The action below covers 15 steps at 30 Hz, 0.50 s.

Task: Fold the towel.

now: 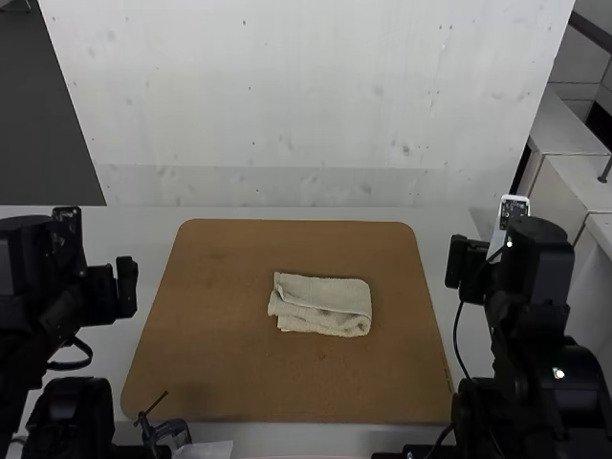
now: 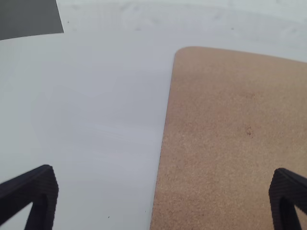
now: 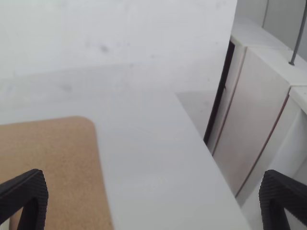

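Beneath the folded towel [image 1: 330,295] lies a brown board [image 1: 215,316].

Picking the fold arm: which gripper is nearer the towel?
Right. In the high view, the right gripper is right of the mat, closer to the towel; the left gripper is left of the mat, clearly farther off.

"What colour is the towel [image 1: 323,295]?"
"Cream, with darker grey-brown blotches."
"And the board [image 1: 225,287]?"
"Brown, sprinkled with small dark specks."
"The surface [image 1: 143,244]?"
"Pale grey. The left tool [image 1: 126,287] and right tool [image 1: 465,263] are black."
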{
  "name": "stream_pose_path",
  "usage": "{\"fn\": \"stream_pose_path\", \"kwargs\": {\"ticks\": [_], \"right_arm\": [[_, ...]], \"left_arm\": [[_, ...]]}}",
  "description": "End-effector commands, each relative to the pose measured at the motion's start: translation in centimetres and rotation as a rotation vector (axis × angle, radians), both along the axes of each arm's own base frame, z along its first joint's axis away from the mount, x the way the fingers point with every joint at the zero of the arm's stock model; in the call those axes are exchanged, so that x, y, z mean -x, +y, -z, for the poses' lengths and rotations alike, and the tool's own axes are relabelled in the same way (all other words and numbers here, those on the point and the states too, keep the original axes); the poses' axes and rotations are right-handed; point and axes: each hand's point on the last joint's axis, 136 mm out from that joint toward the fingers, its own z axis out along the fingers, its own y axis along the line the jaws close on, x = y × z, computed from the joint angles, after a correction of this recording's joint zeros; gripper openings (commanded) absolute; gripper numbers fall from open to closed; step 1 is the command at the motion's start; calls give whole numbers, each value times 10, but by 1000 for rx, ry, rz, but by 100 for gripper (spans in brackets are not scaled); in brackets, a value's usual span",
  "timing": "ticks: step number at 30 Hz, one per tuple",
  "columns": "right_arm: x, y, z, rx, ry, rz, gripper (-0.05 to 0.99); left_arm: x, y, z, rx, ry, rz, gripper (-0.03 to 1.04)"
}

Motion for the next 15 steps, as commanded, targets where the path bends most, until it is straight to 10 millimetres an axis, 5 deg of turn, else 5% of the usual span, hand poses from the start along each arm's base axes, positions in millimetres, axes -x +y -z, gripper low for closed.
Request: {"fn": "stream_pose_path", "kwargs": {"ticks": [1,11,15], "right_arm": [[10,-3,-12,0,0,15,96],[65,14,49,-127,358,-29,96],[67,27,56,-189,383,-81,96]], "left_arm": [[1,0,-2,-46,1,24,99],[8,-12,7,-27,49,96,99],[8,-14,7,-25,49,107,99]]}}
